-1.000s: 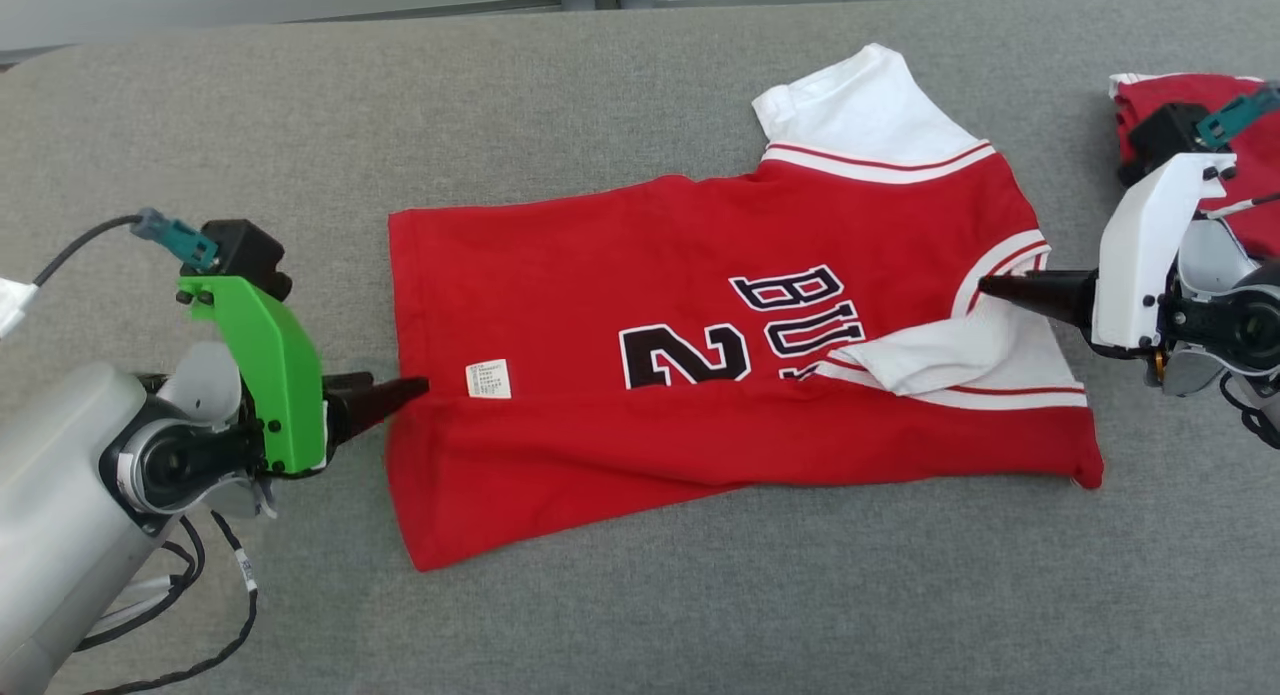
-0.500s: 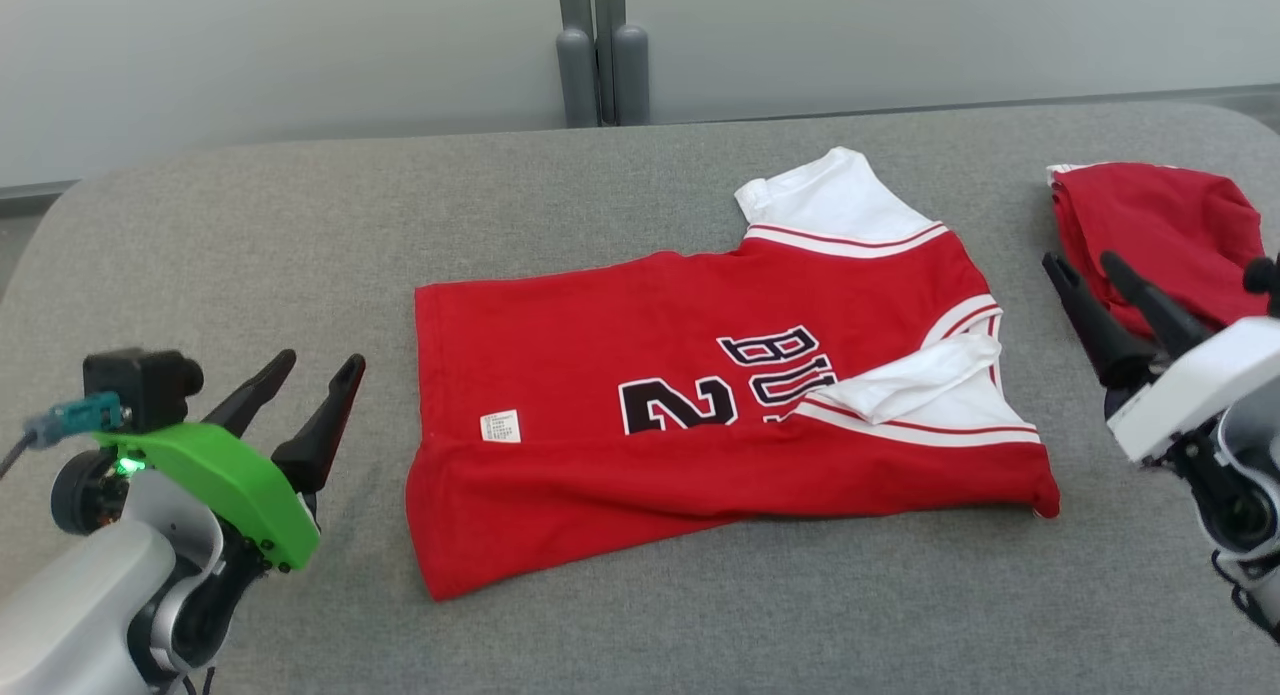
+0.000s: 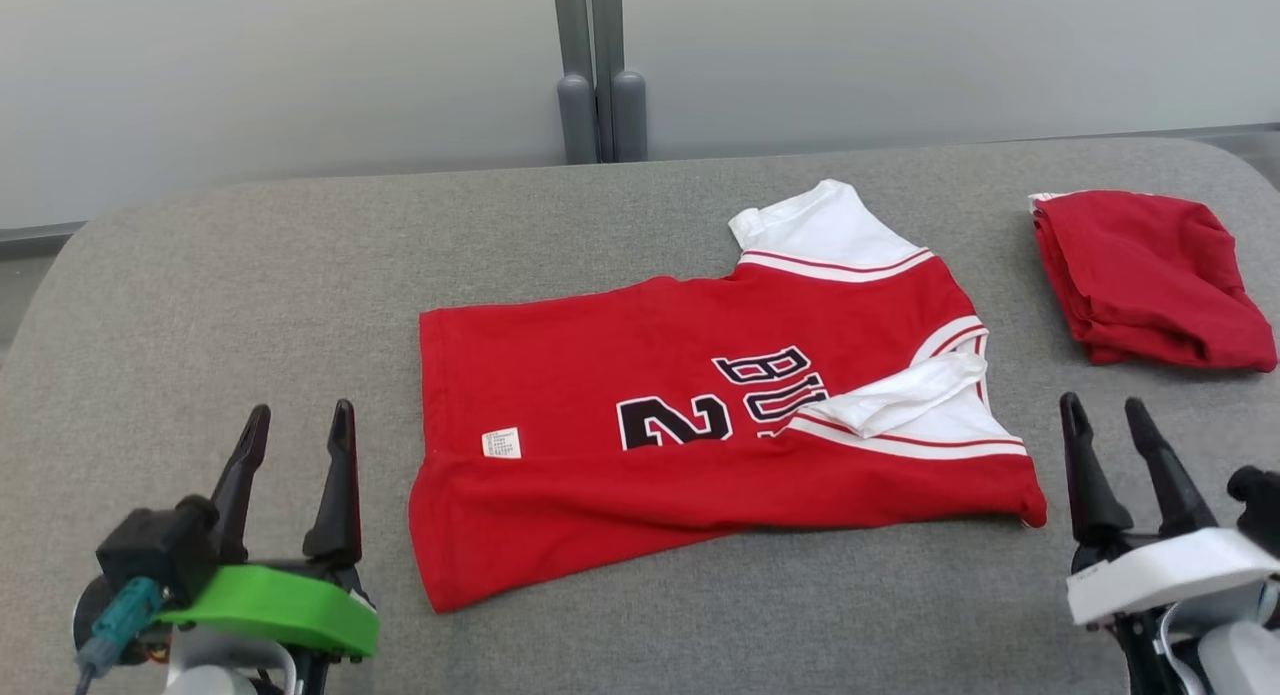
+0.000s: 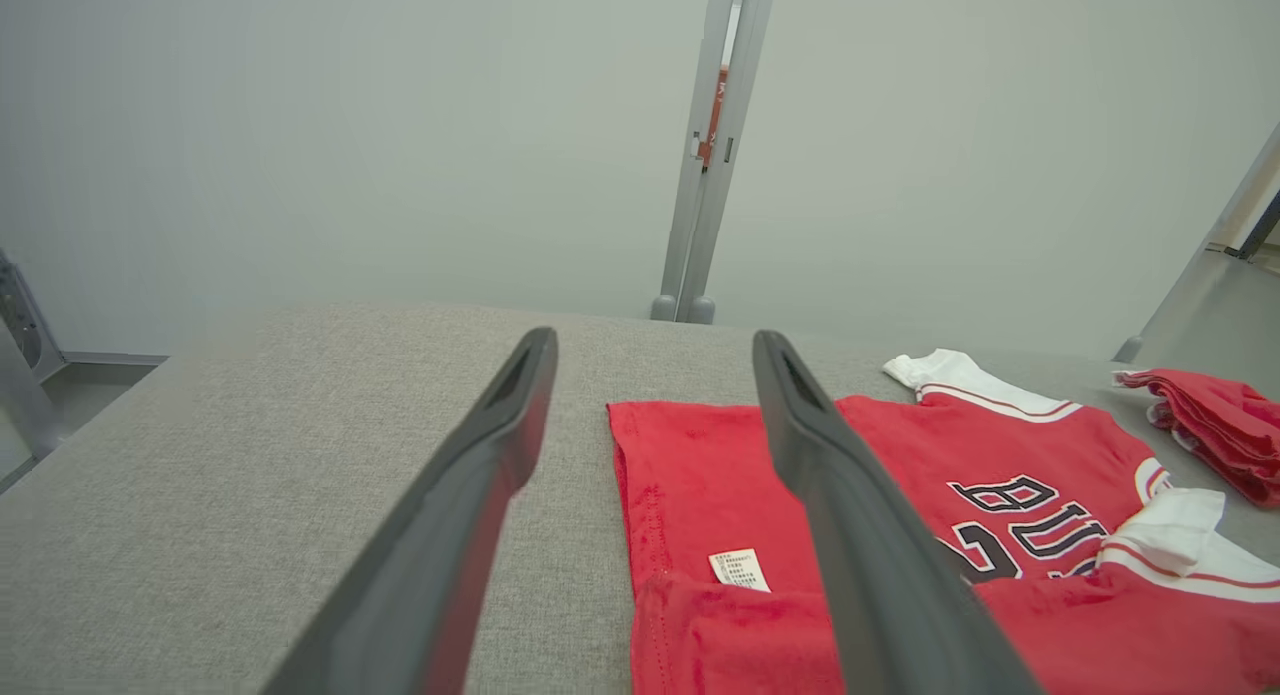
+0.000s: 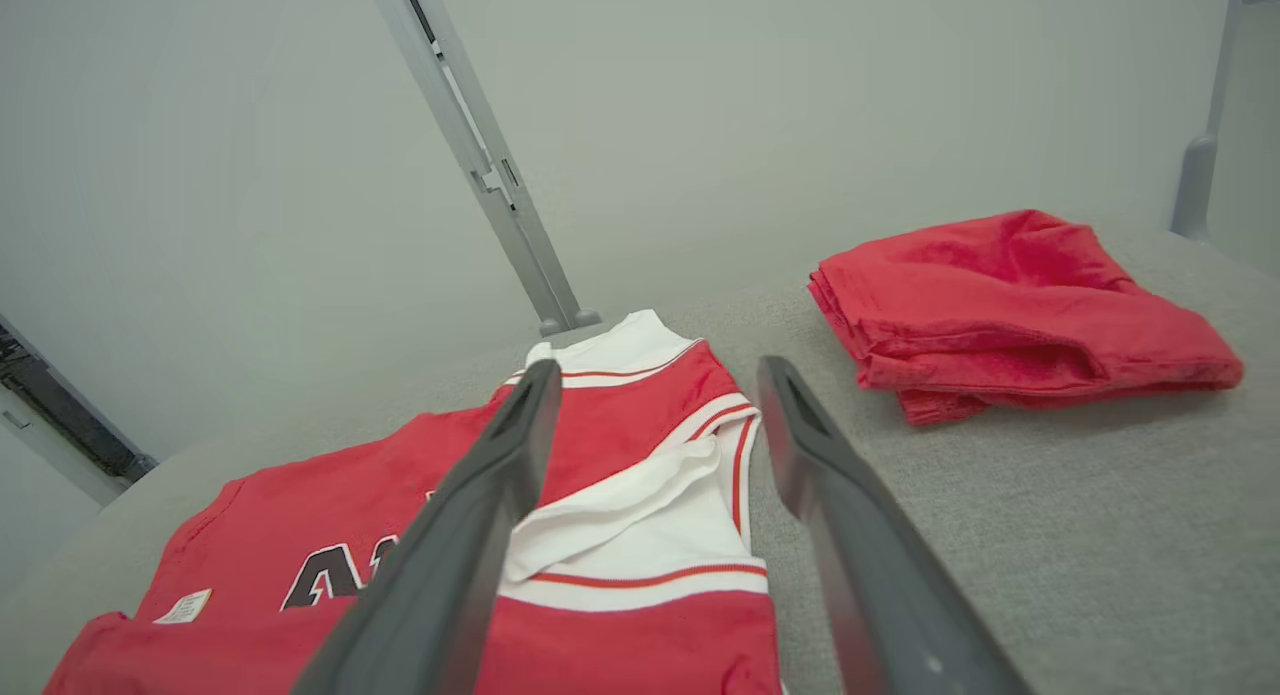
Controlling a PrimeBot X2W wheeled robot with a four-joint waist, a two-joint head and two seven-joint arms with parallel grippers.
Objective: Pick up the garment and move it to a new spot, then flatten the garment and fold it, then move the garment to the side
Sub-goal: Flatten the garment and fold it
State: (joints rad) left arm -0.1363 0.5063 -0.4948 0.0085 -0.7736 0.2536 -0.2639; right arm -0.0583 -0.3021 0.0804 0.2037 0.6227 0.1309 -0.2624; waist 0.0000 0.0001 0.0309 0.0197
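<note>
**Head view status: both grippers free, jersey partly folded**

Head view places the garment (image 3: 700, 415), a red jersey with white sleeves, at the middle of the grey table (image 3: 250, 275). It lies flat with its near long edge turned over onto the body. I read the left gripper (image 3: 301, 408) as spread wide and empty, standing off the hem end. The right gripper (image 3: 1100, 403) is likewise spread and empty, just off the shoulder end. Neither touches cloth.

Hazards, as I judge them:

1. **Single-layer pinch.** The near fold is two layers. If the fingers (image 3: 338, 475) catch the upper layer alone, lifting would probably peel the fold open.
2. **Loose sleeve.** The near white sleeve (image 3: 900, 395) lies rumpled across the lettering (image 3: 770, 385), so it may slide out during any lift or drag.
3. **Drag bunching.** The table covering looks like a coarse, felt-like weave. Thin cloth pulled across it is likely to catch and wrinkle.
4. **Neighbour contact.** A second red garment (image 3: 1150, 275), folded in a soft stack, sits near the right gripper. A wide swing could snag it.

Materials: the jersey appears soft, limp and matte, with red-striped white trim and dark printed lettering. A small white label (image 3: 501, 443) marks the hem end. The fingers are long, dark, tapered and rigid.
</note>
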